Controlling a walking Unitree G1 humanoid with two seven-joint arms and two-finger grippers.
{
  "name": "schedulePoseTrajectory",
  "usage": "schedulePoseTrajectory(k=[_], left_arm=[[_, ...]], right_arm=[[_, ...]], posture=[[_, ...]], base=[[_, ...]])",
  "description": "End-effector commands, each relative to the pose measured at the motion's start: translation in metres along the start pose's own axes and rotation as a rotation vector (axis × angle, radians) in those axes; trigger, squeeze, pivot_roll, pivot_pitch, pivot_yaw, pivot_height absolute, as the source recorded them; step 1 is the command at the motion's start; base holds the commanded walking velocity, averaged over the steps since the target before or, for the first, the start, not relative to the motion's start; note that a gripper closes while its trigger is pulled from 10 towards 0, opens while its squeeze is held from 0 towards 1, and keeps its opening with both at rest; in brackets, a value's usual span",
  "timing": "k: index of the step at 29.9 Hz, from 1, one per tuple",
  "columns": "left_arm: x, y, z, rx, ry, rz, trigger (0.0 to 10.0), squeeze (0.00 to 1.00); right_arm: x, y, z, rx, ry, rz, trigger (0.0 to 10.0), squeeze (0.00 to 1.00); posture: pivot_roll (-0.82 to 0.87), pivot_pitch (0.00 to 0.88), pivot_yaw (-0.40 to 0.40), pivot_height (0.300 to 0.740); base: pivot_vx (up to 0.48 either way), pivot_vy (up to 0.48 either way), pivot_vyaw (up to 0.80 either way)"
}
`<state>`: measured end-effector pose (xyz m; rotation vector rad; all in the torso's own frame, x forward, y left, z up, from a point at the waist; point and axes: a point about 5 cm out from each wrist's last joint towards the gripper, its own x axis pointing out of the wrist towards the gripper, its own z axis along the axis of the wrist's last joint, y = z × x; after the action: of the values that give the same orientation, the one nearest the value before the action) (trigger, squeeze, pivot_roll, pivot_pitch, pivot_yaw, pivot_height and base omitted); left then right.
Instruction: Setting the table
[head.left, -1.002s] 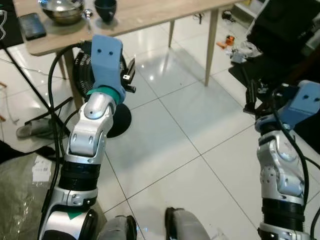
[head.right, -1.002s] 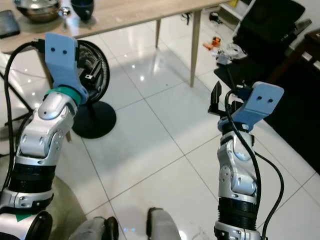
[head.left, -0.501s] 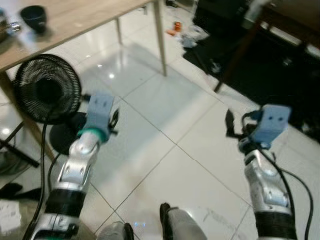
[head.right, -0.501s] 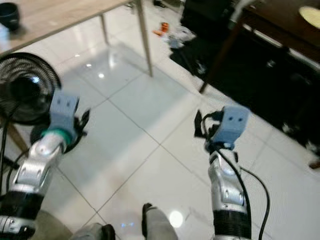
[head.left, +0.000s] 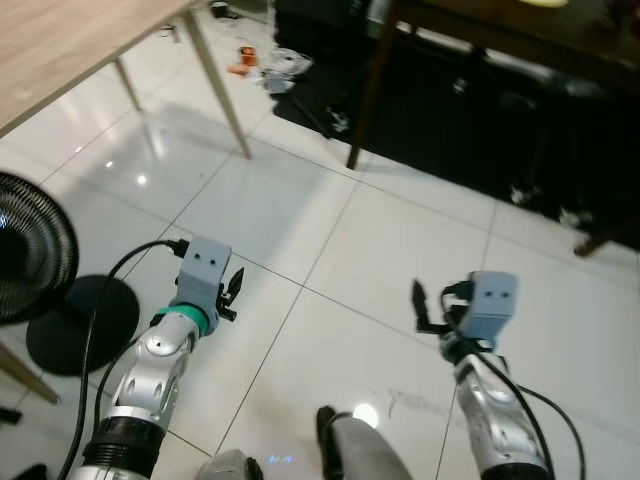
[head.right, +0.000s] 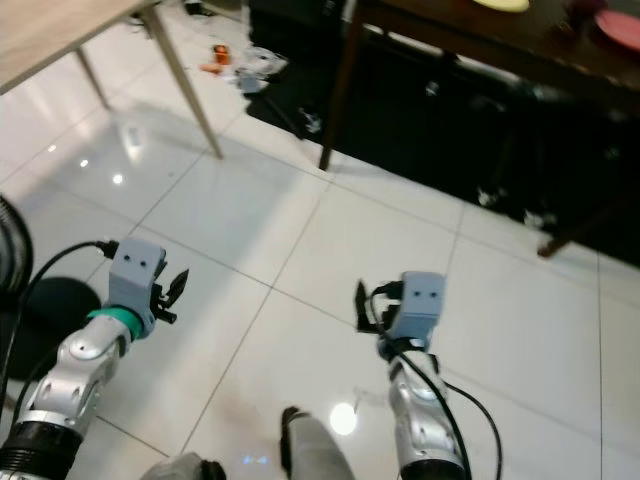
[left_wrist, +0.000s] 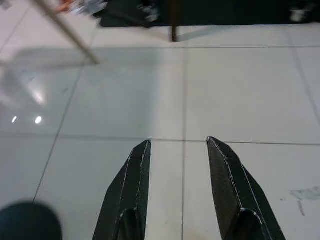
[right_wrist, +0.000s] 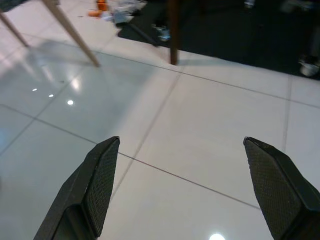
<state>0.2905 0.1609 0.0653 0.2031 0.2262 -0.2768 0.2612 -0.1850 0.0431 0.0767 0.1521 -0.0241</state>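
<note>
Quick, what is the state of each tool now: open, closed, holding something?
Left tool: open, holding nothing, above the floor tiles.
Right tool: open wide, holding nothing.

Home interior, dining/living area: glossy white tiled floor (head.left: 400, 250), light wooden table (head.left: 60, 50), dark dining table (head.right: 480, 40), standing fan (head.left: 30, 250), floor clutter (head.left: 265, 70).

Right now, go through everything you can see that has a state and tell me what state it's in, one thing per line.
Left tool: open, empty, held above the floor.
Right tool: open wide, empty, held above the floor.
Floor fan: upright on its round base by the light table; whether it runs cannot be told.
Light wooden table: standing; the part in view is bare.
Dark table: standing, with plates on top.
</note>
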Motion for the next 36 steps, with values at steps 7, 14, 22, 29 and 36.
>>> schedulePoseTrajectory(k=[7,14,22,29,36], left_arm=[[-0.001,-0.003,-0.004,0.007,-0.011,0.033,10.0,0.0],[0.004,0.008,0.005,0.026,-0.052,0.1,10.0,0.0],[0.01,0.027,0.021,0.087,-0.11,0.267,10.0,0.0],[0.014,0.029,0.022,0.096,-0.122,0.284,10.0,0.0],[0.018,0.028,0.025,0.101,-0.135,0.285,10.0,0.0]], right_arm=[[0.0,-0.006,-0.004,-0.002,-0.013,-0.037,10.0,0.0],[0.006,-0.008,0.003,-0.011,-0.043,-0.038,10.0,0.0],[0.015,-0.011,0.019,-0.017,-0.109,-0.049,10.0,0.0],[0.016,-0.012,0.021,-0.019,-0.124,-0.05,10.0,0.0],[0.019,-0.013,0.024,-0.018,-0.132,-0.056,10.0,0.0]], posture=[[0.01,0.056,0.024,0.74],[0.02,0.052,0.019,0.74],[0.02,0.046,0.018,0.74],[0.02,0.035,0.018,0.74],[0.01,0.023,0.02,0.74]], base=[[0.0,0.0,-0.79],[0.0,0.0,-0.79],[0.394,0.0,-0.1],[0.472,0.0,0.0],[0.474,0.0,0.0]])
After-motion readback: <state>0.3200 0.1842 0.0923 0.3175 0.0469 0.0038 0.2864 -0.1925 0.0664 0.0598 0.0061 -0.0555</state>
